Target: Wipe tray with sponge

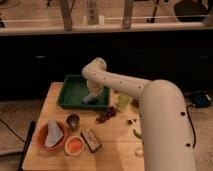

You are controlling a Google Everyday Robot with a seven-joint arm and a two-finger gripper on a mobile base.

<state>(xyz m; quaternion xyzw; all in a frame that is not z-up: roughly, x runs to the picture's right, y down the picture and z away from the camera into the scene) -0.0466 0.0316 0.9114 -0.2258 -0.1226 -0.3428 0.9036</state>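
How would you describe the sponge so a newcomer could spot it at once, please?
On the wooden table, find the green tray at the far side. The sponge is there, held in the pincer: a small blue-grey block, unlike the tan-and-brown block outside the tray.

Green tray (69,95) showing at 11 o'clock; pale end effector (93,94) sitting inside it holding blue-grey sponge (88,100); surface (115,142) reading tan.

Gripper (93,94) in green plastic tray (71,90), matt wooden table (117,145); smooth white arm (160,110)
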